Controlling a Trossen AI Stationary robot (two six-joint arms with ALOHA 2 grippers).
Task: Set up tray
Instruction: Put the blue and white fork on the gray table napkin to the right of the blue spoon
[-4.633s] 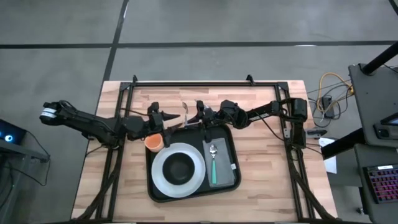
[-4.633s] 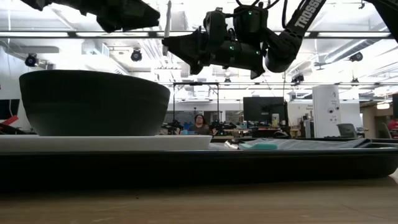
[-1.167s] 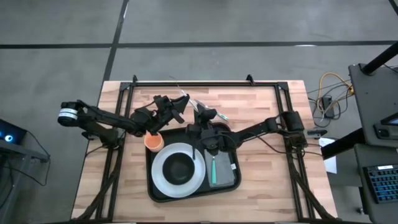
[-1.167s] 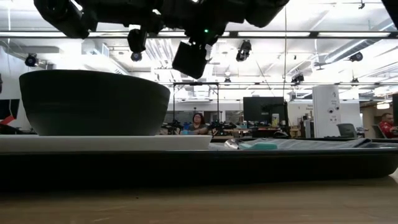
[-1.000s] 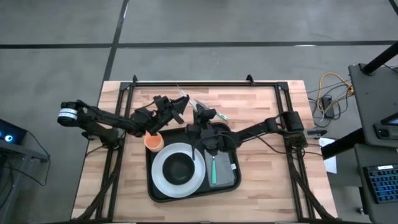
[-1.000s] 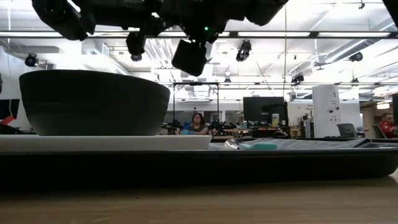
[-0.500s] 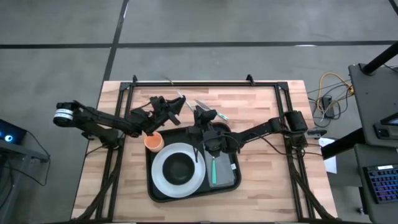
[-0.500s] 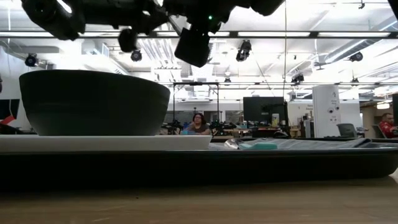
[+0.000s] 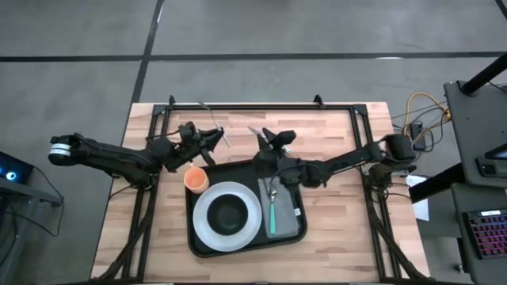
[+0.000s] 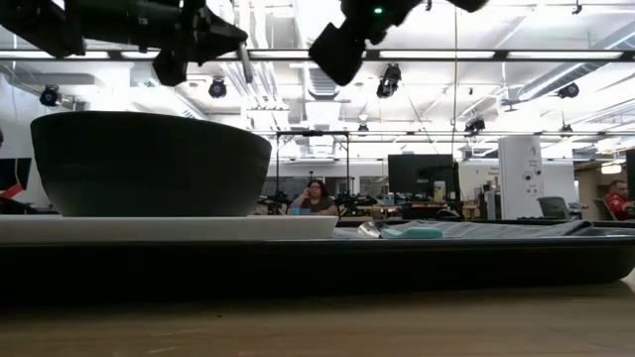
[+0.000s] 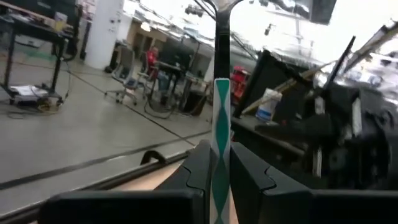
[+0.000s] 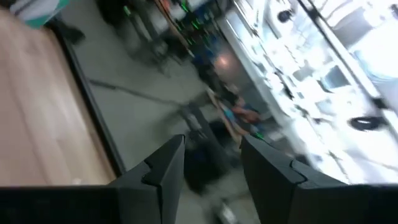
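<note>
The black tray (image 9: 190,234) lies mid-table. It carries a white plate (image 9: 203,231) with a black bowl (image 9: 230,212), and a grey napkin (image 9: 290,222) with a teal-handled spoon (image 9: 272,207). An orange cup (image 9: 196,180) stands at the tray's far left corner. My left gripper (image 9: 212,136) (image 11: 219,149) hovers beyond that cup, shut on a utensil with a green-and-white handle (image 10: 246,61). My right gripper (image 9: 261,136) (image 12: 212,140) is raised over the tray's far edge, open, with nothing between its fingers. My left gripper pinches the utensil's green-and-white handle (image 11: 221,118) between its two fingers. The utensil runs across the fingers, and its dark metal shaft (image 11: 221,43) sticks out past them. It is held clear of the table and the tray; which kind of utensil it is I cannot tell.
A black frame rail (image 9: 245,105) runs along the table's far edge, with rails down both sides. Bare wood (image 9: 341,237) lies right of the tray and also to its left. A person (image 10: 316,196) sits in the room far behind the table.
My left gripper has carried the utensil toward the table's left and far edges, now shut on it. My right gripper has risen and drawn back toward the table's right, away from the left gripper.
</note>
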